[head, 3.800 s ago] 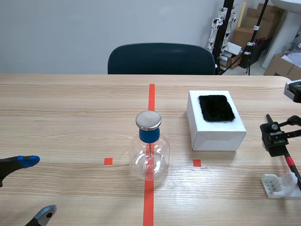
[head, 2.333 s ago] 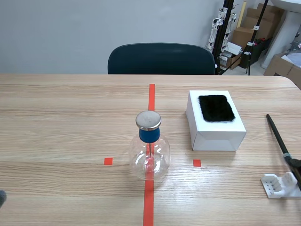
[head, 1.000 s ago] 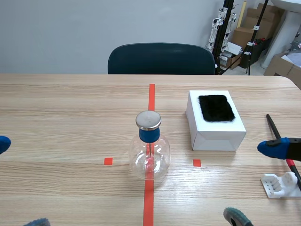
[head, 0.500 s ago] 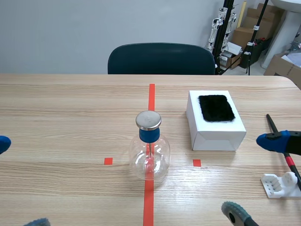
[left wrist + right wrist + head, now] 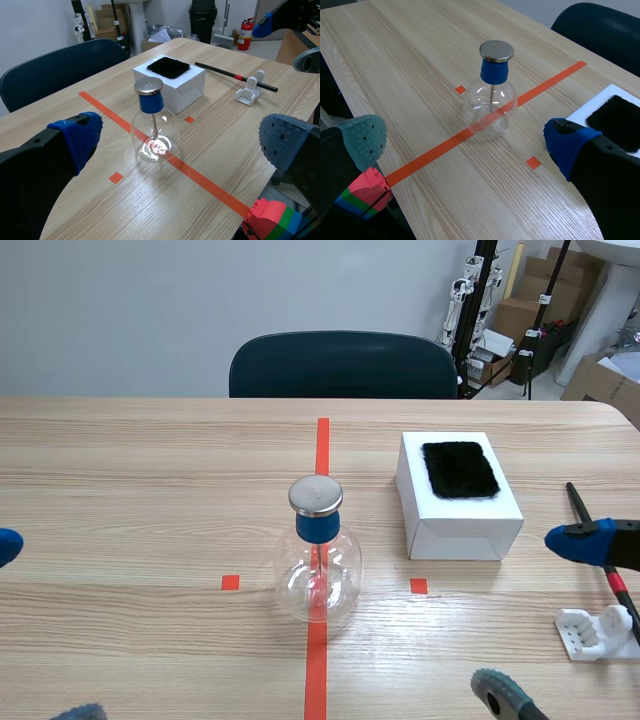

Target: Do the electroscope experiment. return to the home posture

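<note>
My L pincer and R pincer (lower frame corners) both released, empty. Electroscope mid-frame between them, well apart.

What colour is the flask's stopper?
The stopper is blue; clearest in the right wrist view.

One glass flask, ahead of both claws. One white box, one black pad on it. One black rod and one white stand, beside the right gripper. Two grippers, counting the left gripper. One chair. One brick stack, between the grippers.
</note>
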### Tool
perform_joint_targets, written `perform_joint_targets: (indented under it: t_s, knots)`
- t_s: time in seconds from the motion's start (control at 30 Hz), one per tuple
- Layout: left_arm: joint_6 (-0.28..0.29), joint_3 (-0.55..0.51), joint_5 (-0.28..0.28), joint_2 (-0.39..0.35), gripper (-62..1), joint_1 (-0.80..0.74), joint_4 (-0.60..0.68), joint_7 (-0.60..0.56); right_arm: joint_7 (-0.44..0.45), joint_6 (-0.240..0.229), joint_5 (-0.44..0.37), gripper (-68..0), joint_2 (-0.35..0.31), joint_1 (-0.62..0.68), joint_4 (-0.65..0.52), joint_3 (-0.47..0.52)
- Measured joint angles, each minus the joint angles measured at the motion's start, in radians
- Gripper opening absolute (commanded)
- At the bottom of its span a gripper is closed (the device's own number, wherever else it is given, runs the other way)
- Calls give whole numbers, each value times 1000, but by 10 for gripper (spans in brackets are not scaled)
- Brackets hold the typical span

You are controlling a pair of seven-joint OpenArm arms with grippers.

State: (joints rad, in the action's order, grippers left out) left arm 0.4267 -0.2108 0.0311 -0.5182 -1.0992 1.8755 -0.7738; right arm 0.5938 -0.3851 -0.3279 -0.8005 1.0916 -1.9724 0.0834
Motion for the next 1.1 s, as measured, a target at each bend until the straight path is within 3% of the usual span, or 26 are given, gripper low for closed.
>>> perform_joint_targets:
  t_s: [1.1]
  knots:
    - [0, 0, 0, 0, 14, 0, 0, -43, 0, 0, 0, -20, 0, 0, 0, 0]
